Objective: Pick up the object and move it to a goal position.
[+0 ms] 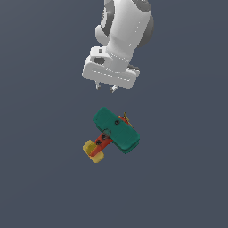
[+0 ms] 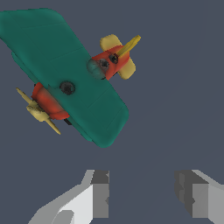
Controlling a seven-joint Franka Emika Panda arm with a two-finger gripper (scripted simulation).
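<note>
Two fingers spread apart beside toy airplane.

Glossy white arm, grey-padded pincer

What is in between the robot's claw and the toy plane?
Nothing. Both views show only bare dark floor between the open gripper and the toy plane.

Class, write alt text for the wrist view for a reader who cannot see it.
A toy airplane with a broad teal wing, red body, yellow tail and propeller lies on a dark grey surface. The open gripper is apart from it, jaws empty.
</note>
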